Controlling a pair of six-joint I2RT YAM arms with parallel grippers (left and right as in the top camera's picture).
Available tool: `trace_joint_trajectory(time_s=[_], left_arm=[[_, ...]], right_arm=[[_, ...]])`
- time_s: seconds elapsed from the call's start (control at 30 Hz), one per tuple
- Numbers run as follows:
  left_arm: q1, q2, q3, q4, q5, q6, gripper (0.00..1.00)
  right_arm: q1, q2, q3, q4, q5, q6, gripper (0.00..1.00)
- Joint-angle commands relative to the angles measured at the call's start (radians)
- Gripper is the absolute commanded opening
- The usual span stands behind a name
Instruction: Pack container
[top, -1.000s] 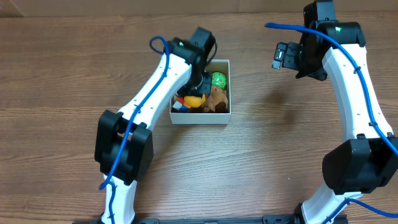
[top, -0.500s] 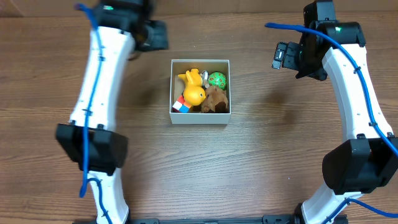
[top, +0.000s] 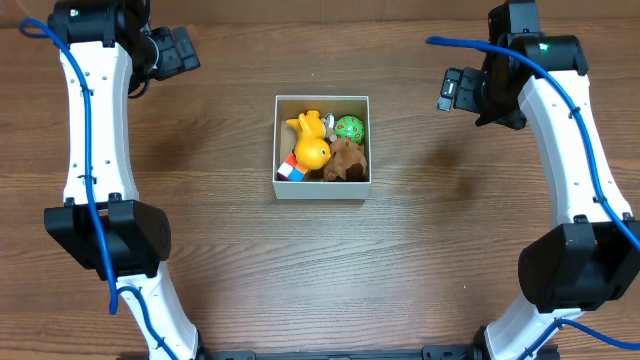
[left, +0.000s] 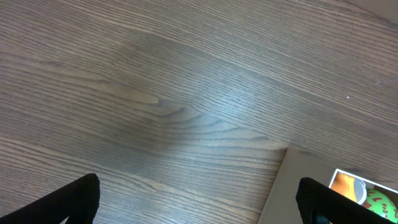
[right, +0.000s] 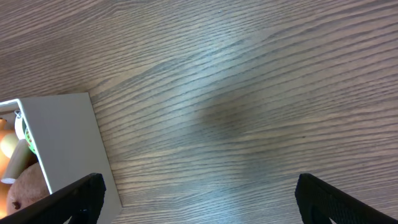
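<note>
One square, thin-walled white container sits central on the grained wood table, holding one glossy yellow duck, one dotted green ball, one fuzzy brown plush and one striped block. Left wrist: left gripper gapes wide, empty, container corner lower right. Right wrist: right gripper also wide, empty, container lower left.

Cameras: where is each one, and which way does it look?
Overhead: above the table, looking straight down at the container; left arm and right arm show.
Left wrist: on the left arm, looking down at bare wood; open left pincer tips at the bottom corners.
Right wrist: on the right arm, same downward look; open right pincer tips below.
Shared: both wrist views catch a container corner with toys.
</note>
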Motion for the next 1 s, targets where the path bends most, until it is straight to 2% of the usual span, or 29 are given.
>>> trace_joint_trajectory(time_s=[0.0,0.4,0.67,0.83,0.97], left_arm=[[0.002,-0.001,0.024,0.001,0.021,0.004,1.00],[0.003,-0.001,0.024,0.001,0.021,0.004,1.00],[0.002,-0.001,0.024,0.001,0.021,0.004,1.00],[0.002,-0.001,0.024,0.001,0.021,0.004,1.00],[0.002,-0.001,0.024,0.001,0.021,0.004,1.00]], right_arm=[[-0.006,-0.024,0.014,0.003,0.009,0.004,1.00],[-0.005,-0.059,0.014,0.004,0.009,0.004,1.00],[0.002,-0.416,0.014,0.047,0.008,0.005,1.00],[0.061,-0.720,0.000,0.286,-0.006,0.004,1.00],[0.087,-0.934,-0.135,0.513,-0.032,0.004,1.00]])
